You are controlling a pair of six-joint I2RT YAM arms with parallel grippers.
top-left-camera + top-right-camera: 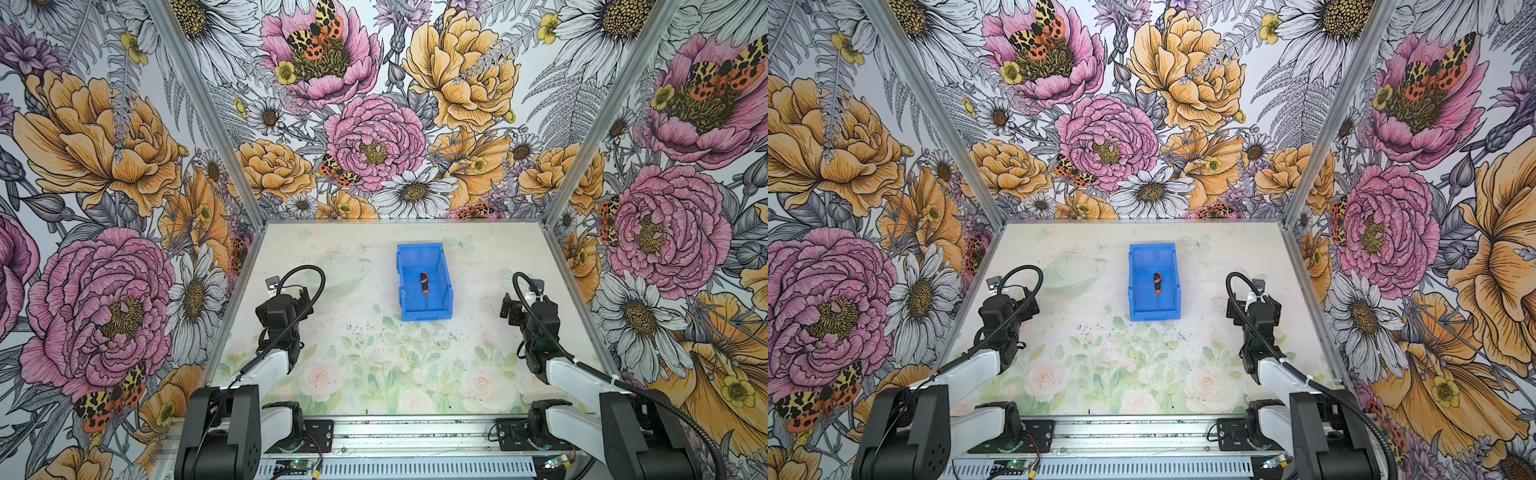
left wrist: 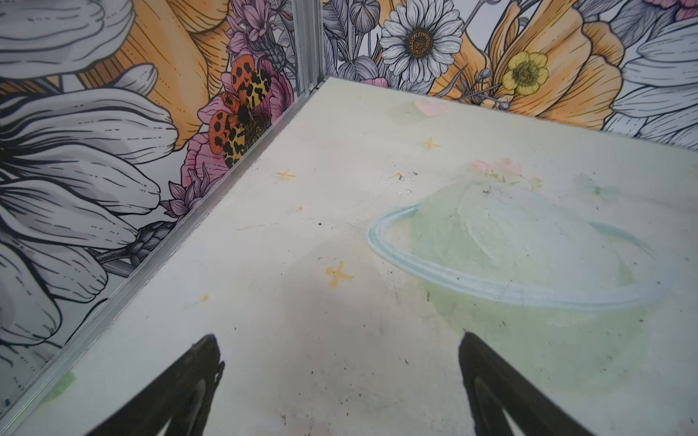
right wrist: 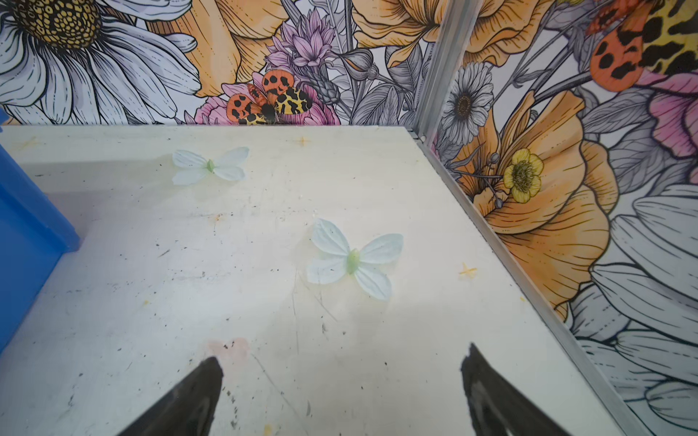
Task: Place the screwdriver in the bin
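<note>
The screwdriver [image 1: 424, 286] [image 1: 1157, 287] lies on the floor inside the bright blue bin [image 1: 406, 291] [image 1: 1134, 291], orange-and-black handle toward the back wall, thin shaft toward the low front lip. In both top views the bin stands mid-table. My left gripper [image 1: 302, 300] [image 1: 1030, 304] [image 2: 340, 351] hovers at the table's left side, well apart from the bin, open with only bare table between its fingers. My right gripper [image 1: 508, 308] [image 1: 1235, 309] [image 3: 342, 358] sits at the right side, also open and empty. A corner of the bin [image 3: 26, 226] shows in the right wrist view.
Floral walls with aluminium corner posts [image 1: 245, 208] close in the table on three sides. The tabletop [image 1: 374, 365] carries a faded flower print and dark specks. Printed butterflies [image 3: 353, 258] lie flat on the surface near the right gripper.
</note>
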